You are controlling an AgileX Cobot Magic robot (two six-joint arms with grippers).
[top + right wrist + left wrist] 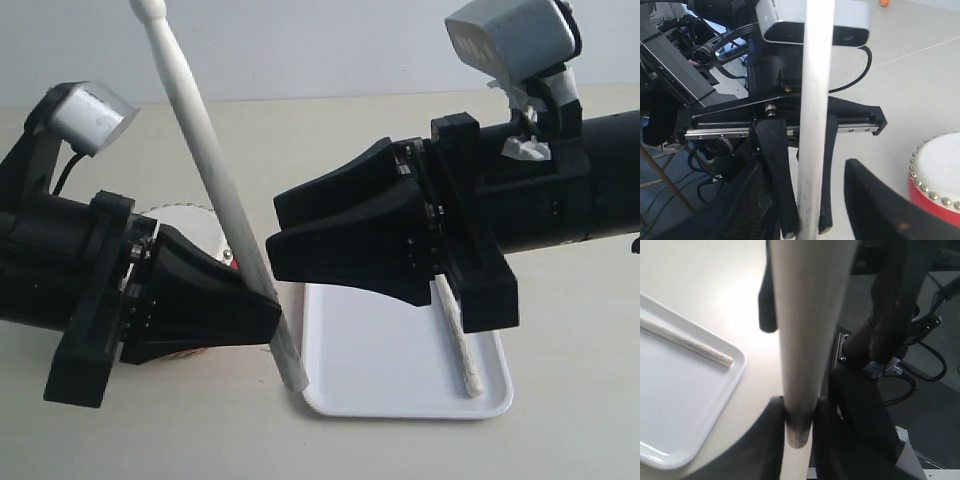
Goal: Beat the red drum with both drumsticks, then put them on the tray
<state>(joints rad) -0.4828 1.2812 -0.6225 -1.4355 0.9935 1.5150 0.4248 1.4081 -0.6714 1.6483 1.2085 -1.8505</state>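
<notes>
- Your left gripper (272, 312) is clenched on the held drumstick (215, 180). Its two dark fingers (771, 440) press on either side of the shaft, close to the blunt end.
- The held drumstick (810, 315) stands steeply and leans a little. A short length pokes out below the fingers and the long part rises above them to the bead tip.
- You cannot tell whether that blunt end touches anything. It sits just beside the near corner of the tray (370, 390), on the left gripper's side.
- Your right gripper (280, 232) is closing, with its jaws still parted and nothing gripped between them. Its tips face the left gripper and stop just short of the held drumstick (815, 100), a little above the left fingertips.
- The red drum (195, 225) is behind your left gripper, which hides most of it. Only part of the cream skin and a sliver of red show.
- From the right wrist, the red drum (940, 175) lies off to one side of the stick, on the table, with its brass studs in view.
- The tray (680, 405) lies flat on the table (580, 400), below your right gripper and beside your left one.
- The other drumstick (462, 345) lies on the tray along the edge farthest from your left gripper, partly under the right arm. No gripper touches the other drumstick (687, 340).
</notes>
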